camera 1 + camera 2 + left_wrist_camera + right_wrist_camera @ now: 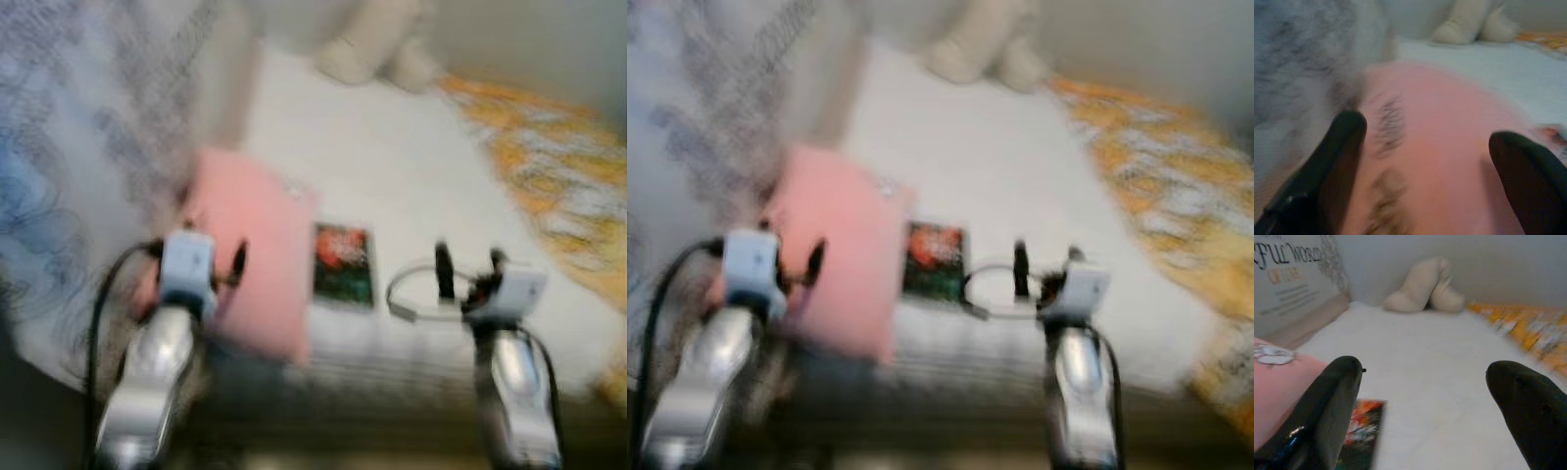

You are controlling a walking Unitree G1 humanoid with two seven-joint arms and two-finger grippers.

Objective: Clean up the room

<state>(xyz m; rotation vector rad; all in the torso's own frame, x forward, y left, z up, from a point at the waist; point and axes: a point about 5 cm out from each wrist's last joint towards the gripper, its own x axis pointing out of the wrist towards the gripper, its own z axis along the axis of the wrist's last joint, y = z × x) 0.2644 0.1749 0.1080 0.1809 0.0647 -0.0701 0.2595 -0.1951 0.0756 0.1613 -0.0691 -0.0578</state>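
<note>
The bed (392,166) bore a smooth white sheet. A soft pink pillow (257,245) lay near its front edge, a glossy rectangular book (343,264) just beside it. Left tool (1425,161) hovered spread above the pillow; right tool (1425,401) stood likewise spread.

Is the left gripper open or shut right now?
Open. In the left wrist view its two black fingers stand wide apart over the pink pillow, gripping nothing.

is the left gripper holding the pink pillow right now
No, the left gripper is open, its fingers spread apart above the pink pillow, not closed on it.
</note>
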